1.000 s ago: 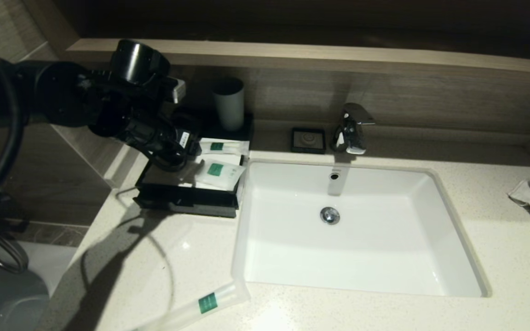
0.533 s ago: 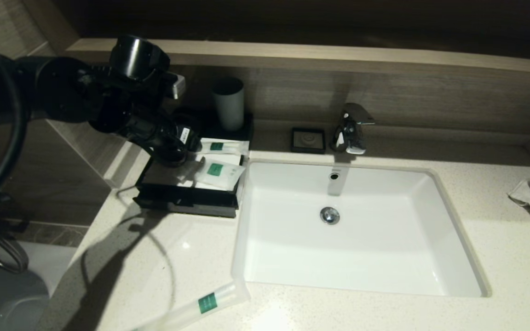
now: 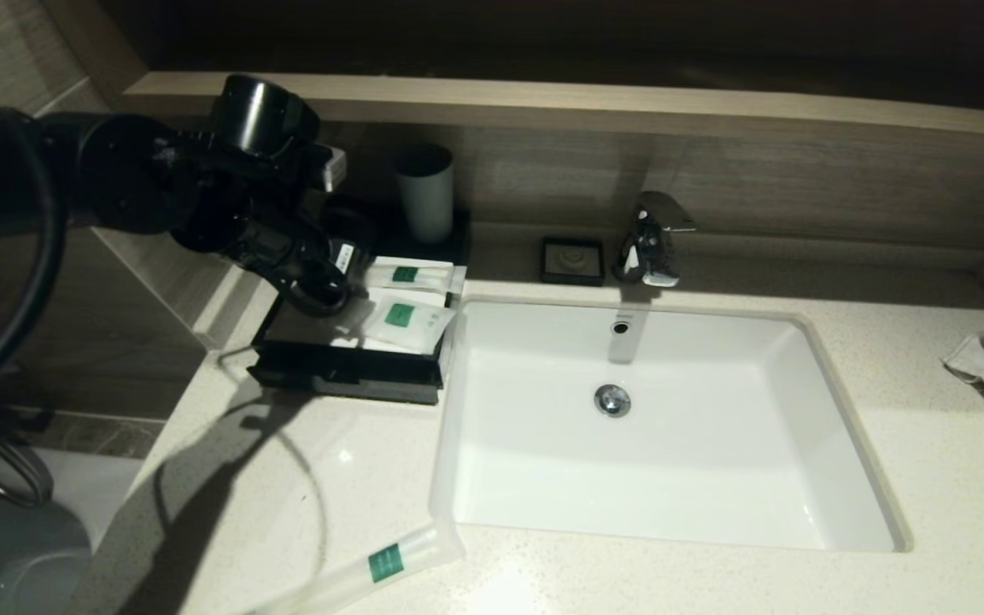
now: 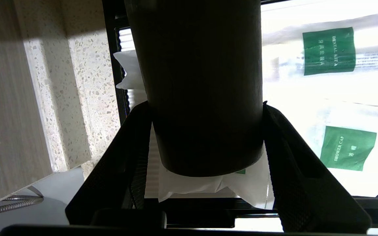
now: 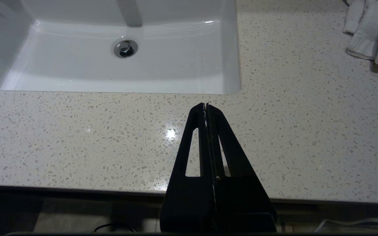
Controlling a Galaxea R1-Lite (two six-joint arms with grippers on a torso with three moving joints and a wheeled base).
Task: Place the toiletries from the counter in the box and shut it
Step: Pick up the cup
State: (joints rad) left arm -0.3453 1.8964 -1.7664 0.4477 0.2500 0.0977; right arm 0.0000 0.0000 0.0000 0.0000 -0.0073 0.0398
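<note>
Left pincer reaching over flat black box, gripping dark tumbler above frosted white packets; right pincer clenched, hovering at speckled desk edge.

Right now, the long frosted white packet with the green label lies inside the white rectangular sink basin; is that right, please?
Not inside: the long frosted white packet lies on the speckled stone counter, by the white rectangular sink basin's front left corner, as the head view shows.
</note>
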